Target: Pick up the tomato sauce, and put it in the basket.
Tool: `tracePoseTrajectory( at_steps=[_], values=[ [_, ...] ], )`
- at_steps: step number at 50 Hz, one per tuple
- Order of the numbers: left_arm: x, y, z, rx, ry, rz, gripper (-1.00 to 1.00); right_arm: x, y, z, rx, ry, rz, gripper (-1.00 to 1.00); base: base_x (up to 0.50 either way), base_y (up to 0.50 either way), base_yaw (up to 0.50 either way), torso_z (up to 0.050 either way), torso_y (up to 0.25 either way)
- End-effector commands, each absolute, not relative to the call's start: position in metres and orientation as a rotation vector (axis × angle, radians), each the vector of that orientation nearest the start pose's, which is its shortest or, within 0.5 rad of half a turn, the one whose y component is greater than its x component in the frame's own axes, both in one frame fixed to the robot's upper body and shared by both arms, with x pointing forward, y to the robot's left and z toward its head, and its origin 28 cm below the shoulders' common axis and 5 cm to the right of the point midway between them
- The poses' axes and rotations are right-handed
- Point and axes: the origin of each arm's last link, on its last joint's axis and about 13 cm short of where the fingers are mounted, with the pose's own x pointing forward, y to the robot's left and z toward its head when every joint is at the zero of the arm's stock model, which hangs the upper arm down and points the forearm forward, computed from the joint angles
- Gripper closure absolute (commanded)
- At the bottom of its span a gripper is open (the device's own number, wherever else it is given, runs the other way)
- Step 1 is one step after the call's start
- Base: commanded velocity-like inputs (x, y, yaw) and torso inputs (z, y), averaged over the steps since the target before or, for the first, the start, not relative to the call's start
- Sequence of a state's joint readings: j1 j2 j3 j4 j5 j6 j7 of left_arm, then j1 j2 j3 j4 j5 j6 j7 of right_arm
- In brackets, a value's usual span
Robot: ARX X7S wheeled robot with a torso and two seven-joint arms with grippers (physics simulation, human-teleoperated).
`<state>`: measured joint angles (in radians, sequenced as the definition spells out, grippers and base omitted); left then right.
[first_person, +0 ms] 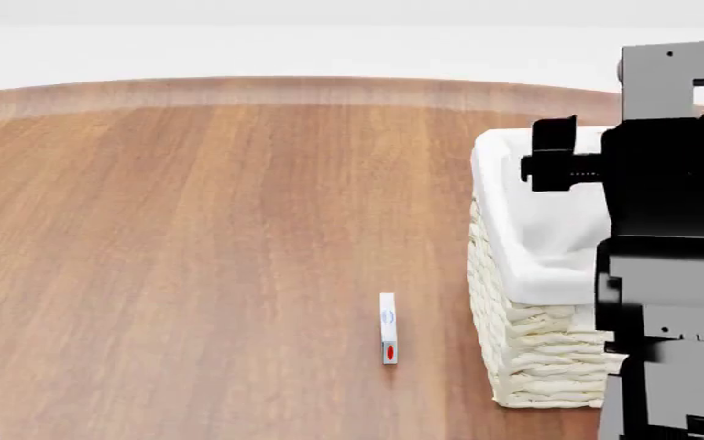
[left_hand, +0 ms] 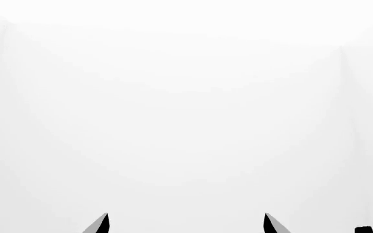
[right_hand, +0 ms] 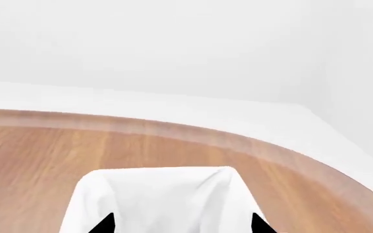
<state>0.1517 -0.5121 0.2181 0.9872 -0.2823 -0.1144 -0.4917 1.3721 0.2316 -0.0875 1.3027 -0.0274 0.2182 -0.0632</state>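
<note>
**Tomato sauce out of sight, both end effectors empty**

The tomato sauce shows in no view. It may lie inside the basket (first_person: 535, 367), whose interior is largely hidden behind the right arm (first_person: 670, 229), but that cannot be confirmed.

The right end effector (right_hand: 181, 224) hangs above the basket's white cloth lining, its tips spread wide with nothing between them. The left end effector (left_hand: 186, 224) is equally wide and empty, facing blank white far from the basket.

On the worktop (first_person: 205, 229), a small white carton (first_person: 388, 327) stands near the basket's left wall, apart from it.

As a judgement, a tin can is rigid and fairly heavy for its size, with a smooth, slippery label. It should be gripped across the cylindrical wall at mid-height, squarely and firmly, since it will not crush. Released from too high, it could bounce or tip.
</note>
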Motion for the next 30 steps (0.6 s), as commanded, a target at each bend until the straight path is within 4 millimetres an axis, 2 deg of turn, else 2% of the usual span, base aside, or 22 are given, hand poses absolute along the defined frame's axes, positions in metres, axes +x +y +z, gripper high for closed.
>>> tracePoseTrajectory(
  at_steps=[1, 3, 6, 10, 11, 12, 15, 24, 30],
  values=[
    [0.13, 0.207, 0.166, -0.049, -0.559, -0.09, -1.0, 0.421, -0.19, 0.235, -0.226, -0.048, -0.138, -1.0, 0.0, 0.0, 0.0, 0.0, 0.0],
    [0.13, 0.207, 0.165, -0.047, -0.558, -0.091, -1.0, 0.409, -0.184, 0.251, -0.243, -0.142, -0.129, -1.0, 0.0, 0.0, 0.0, 0.0, 0.0],
    [0.13, 0.208, 0.162, -0.047, -0.55, -0.087, -1.0, 0.384, -0.176, 0.251, -0.244, -0.25, -0.119, -1.0, 0.0, 0.0, 0.0, 0.0, 0.0],
    [0.132, 0.208, 0.157, -0.041, -0.536, -0.085, -1.0, 0.336, -0.156, 0.226, -0.24, -0.432, -0.09, -1.0, 0.0, 0.0, 0.0, 0.0, 0.0],
    [0.133, 0.207, 0.157, -0.041, -0.535, -0.086, -1.0, 0.327, -0.153, 0.218, -0.29, -0.448, -0.146, -1.0, 0.0, 0.0, 0.0, 0.0, 0.0],
    [0.133, 0.207, 0.157, -0.041, -0.533, -0.088, -1.0, 0.313, -0.147, 0.21, -0.244, -0.511, -0.127, -1.0, 0.0, 0.0, 0.0, 0.0, 0.0],
    [0.136, 0.205, 0.154, -0.039, -0.521, -0.096, -1.0, 0.284, -0.134, 0.185, -0.275, -0.547, -0.161, -1.0, 0.0, 0.0, 0.0, 0.0, 0.0],
    [0.136, 0.2, 0.148, -0.03, -0.502, -0.114, -1.0, 0.243, -0.12, 0.15, -0.281, -0.541, -0.133, -1.0, 0.0, 0.0, 0.0, 0.0, 0.0],
    [0.133, 0.199, 0.147, -0.033, -0.501, -0.13, -1.0, 0.233, -0.113, 0.141, -0.308, -0.536, -0.129, -1.0, 0.0, 0.0, 0.0, 0.0, 0.0]
  ],
)
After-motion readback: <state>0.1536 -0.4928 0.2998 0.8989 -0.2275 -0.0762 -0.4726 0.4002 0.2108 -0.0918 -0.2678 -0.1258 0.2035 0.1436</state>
